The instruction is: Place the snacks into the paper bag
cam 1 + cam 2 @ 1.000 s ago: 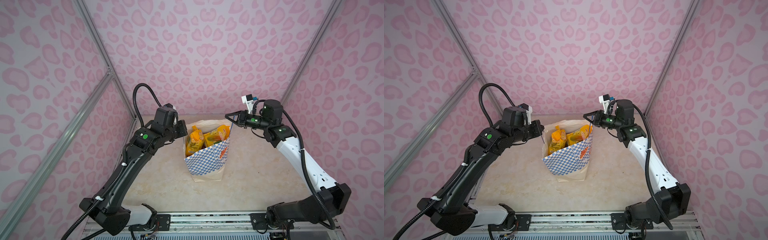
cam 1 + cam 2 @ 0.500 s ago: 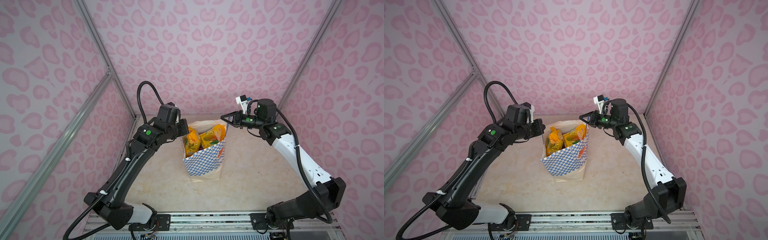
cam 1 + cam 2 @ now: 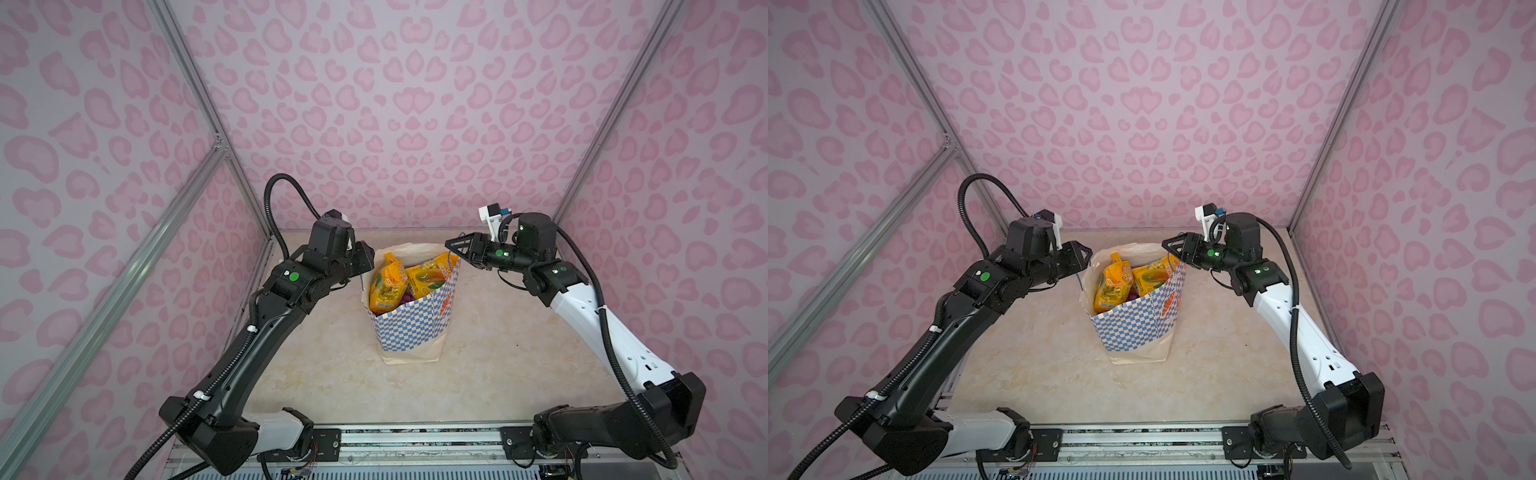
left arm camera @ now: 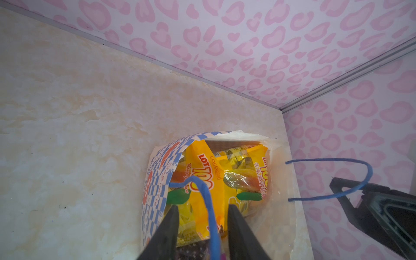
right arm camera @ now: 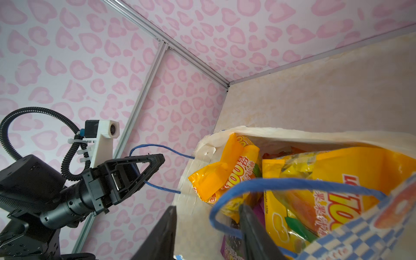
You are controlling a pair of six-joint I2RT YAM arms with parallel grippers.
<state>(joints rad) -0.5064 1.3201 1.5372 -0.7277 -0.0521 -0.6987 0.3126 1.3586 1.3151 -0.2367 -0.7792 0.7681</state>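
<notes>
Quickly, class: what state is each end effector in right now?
Left end effector: open, blue cord handle loose between its jaws.
Right end effector: open, gripping nothing.

Front yellow packet, just ahead of the left gripper: "LOT 100" in big white letters edged red; "COCOaland" in small print along its edge.
Second yellow packet, beside it: "LOT 100" again, partly covered, with a column of Chinese characters too small to read.
Far yellow packet, beyond the right gripper: "100分".
Near yellow packet, beside that gripper: large "100" and Chinese characters.
Paper bag: orange print, folded, illegible.
</notes>
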